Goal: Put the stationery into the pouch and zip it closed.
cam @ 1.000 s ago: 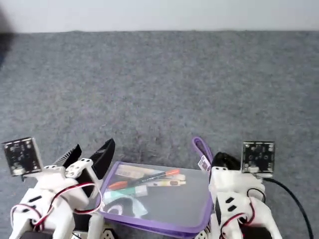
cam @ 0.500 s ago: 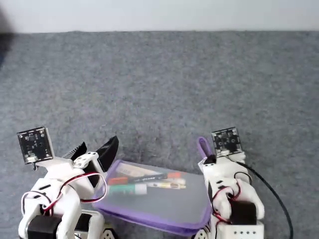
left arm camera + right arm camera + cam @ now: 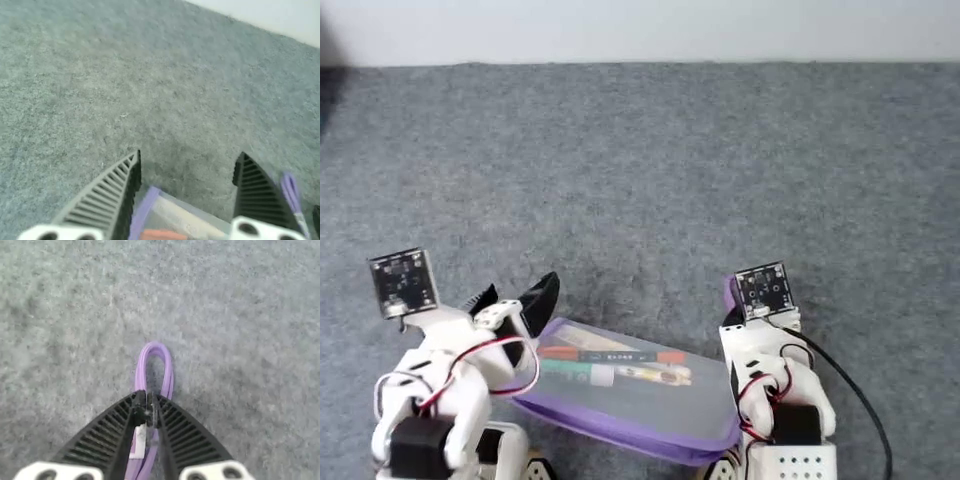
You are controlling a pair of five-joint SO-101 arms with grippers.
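While the grey carpeted table [image 3: 650,160] spreads wide, the translucent purple-edged pouch [image 3: 650,405] lies at its six o'clock, between the two arms. The left gripper [image 3: 189,160] hangs at the pouch's ten o'clock corner, fingers spread and holding nothing, and the right gripper [image 3: 148,400] sits at its two o'clock. Pens and markers [image 3: 610,365] show through the pouch's clear face, and the right gripper pinches the pouch's small purple loop [image 3: 155,355].

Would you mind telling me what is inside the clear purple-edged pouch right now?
Through the clear side of the pouch, several pens show, one orange-capped, one green. The left arm covers its end, hiding anything there.
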